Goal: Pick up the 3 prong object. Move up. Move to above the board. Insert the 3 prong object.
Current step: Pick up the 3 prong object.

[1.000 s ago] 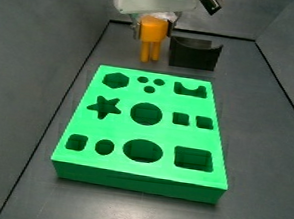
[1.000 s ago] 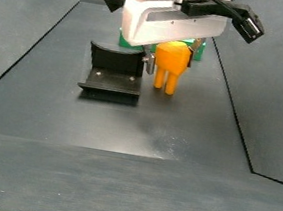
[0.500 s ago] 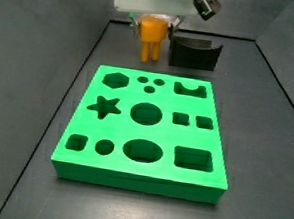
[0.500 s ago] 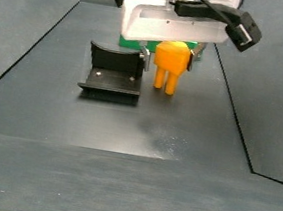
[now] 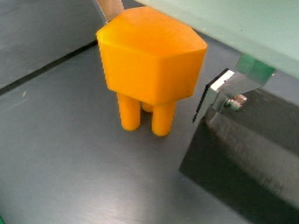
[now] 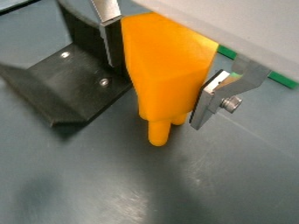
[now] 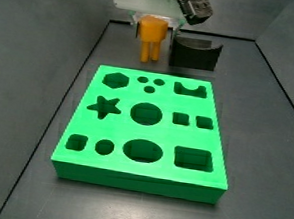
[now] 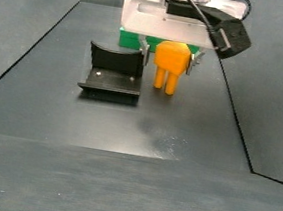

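Hand (image 6: 162, 83) open, fingers (image 6: 218, 94) pointing down

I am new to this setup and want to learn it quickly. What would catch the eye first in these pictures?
First the bright green board with its cut-out holes, lying in the middle of the dark floor. Next the 3 prong object, a vivid orange peg between the fingers of the gripper just beyond the board's far edge, its legs pointing down. Beside it stands the dark L-shaped fixture.
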You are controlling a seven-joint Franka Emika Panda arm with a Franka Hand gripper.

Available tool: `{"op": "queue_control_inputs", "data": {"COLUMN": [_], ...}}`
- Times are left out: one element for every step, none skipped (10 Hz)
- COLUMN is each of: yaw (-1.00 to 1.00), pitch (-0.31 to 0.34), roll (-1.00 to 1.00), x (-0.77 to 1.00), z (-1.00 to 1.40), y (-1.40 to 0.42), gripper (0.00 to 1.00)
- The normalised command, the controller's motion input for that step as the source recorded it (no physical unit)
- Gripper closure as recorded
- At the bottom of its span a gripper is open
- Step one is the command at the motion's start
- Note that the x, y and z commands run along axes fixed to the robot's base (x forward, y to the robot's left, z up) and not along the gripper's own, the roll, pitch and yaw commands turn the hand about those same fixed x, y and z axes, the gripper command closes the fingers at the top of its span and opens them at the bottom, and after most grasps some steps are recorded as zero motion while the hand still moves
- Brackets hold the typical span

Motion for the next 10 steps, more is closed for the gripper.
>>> {"op": "queue_control_inputs", "data": {"yaw": [-0.97,-0.97,-0.97,-0.97,-0.97,-0.97,-0.88,-0.15,-0.01,0.00], "pitch": [-0.151,-0.150,-0.151,-0.151,-0.151,-0.151,-0.147,-0.061,0.000,-0.019], "roll": [-0.17,-0.17,-0.17,-0.17,-0.17,-0.17,-0.13,-0.02,0.00,-0.04], "x": [0.00,0.00,0.00,0.00,0.00,0.00,-0.10,0.01,0.00,-0.06], "z": [0.00,0.00,0.00,0.00,0.00,0.00,0.00,0.00,0.00,0.00], "y": [-0.02,-0.02,-0.02,-0.02,-0.02,-0.02,0.00,0.07,0.00,0.08], "gripper": [0.00,0.00,0.00,0.00,0.00,0.00,0.00,0.00,0.00,0.00]}}
